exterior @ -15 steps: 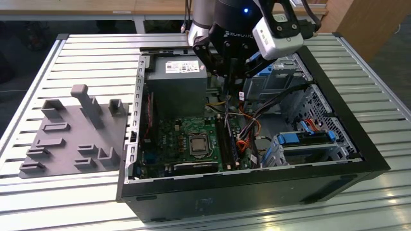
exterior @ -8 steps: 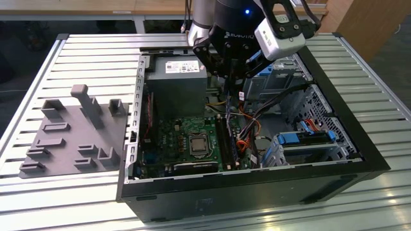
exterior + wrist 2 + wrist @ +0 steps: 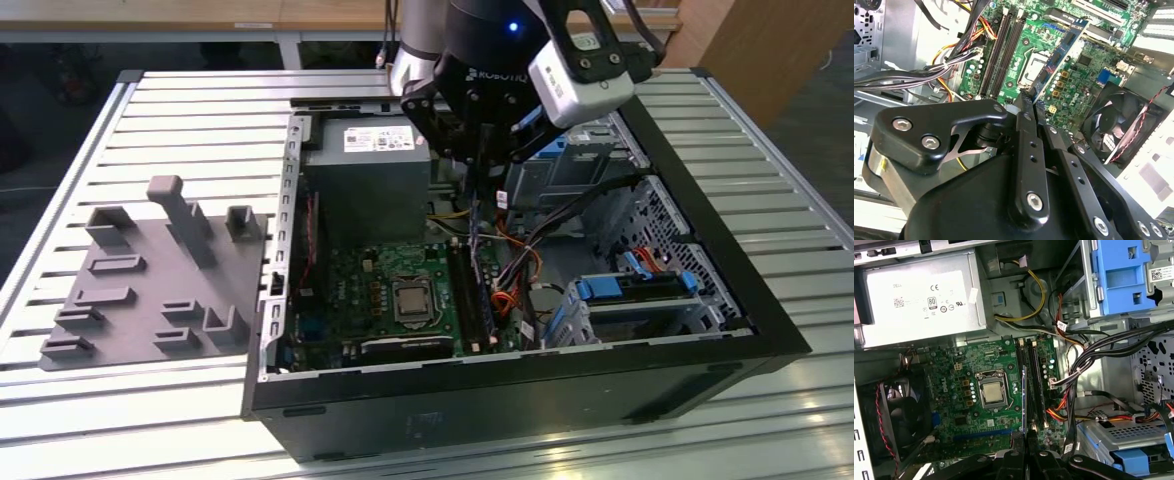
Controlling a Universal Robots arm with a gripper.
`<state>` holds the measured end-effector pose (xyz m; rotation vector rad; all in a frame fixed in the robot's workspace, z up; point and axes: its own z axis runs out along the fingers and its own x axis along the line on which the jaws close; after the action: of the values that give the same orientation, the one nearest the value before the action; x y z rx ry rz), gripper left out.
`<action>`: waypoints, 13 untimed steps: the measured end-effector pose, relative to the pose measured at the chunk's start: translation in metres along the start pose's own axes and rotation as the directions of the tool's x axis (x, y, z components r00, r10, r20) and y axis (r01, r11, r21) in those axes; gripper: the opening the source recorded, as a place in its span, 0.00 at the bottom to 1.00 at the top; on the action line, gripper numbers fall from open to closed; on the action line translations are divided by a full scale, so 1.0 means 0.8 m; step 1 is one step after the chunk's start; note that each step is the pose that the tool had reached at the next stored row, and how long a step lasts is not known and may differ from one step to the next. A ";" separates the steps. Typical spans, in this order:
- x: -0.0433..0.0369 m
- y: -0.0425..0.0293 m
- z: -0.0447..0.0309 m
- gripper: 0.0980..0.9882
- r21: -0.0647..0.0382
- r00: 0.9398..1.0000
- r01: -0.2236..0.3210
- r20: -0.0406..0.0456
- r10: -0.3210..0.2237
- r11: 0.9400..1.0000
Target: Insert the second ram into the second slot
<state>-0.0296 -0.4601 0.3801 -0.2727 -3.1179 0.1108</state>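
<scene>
**A:** Which step is in hand?

**B:** Carrying and lining up, I judge. The black metal fingers (image 3: 1029, 150) are closed almost fully, clamped on the second ram (image 3: 1061, 57), a thin, flat, dark blue memory stick with black chips. It hangs above the green motherboard (image 3: 949, 385) inside the open black computer case (image 3: 534, 400) and is not yet seated.

**A:** Where is that in the exterior view?

**B:** In the upper middle of the frame, under the arm's wrist and over the long black memory slots (image 3: 463, 295). The case sits on a ribbed metal surface (image 3: 187, 120).

**A:** Which way does the stick point?

**B:** Its long axis runs straight out from the fingers toward the board, with the free end away from them. In the first wrist view it shows edge-on as a thin blue line. That line runs parallel to the slots, on the side nearest the square silver processor socket (image 3: 991, 392). I cannot tell whether the stick is level or tipped.

**A:** What would seating call for?

**B:** By my judgement, its contact edge must sit square over 1 slot, the 2nd. It must also stay clear of the bundle of black cables (image 3: 1114, 337) and be pressed in straight. I cannot tell which slot is the 2nd, or whether 1 is already filled.
</scene>
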 end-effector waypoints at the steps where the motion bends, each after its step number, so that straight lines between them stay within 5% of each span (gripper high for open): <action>1: 0.000 0.0000 0.0004 0.04 0.000 1.000 0.000 0.000 0.000 1.000; 8: 0.000 0.0002 0.0048 0.04 0.000 0.998 0.061 0.005 -0.061 0.998; 13: 0.000 0.0005 0.0101 0.04 -0.018 0.997 0.077 0.005 -0.077 0.997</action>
<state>-0.0297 -0.4603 0.3720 -0.1529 -3.1300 0.0817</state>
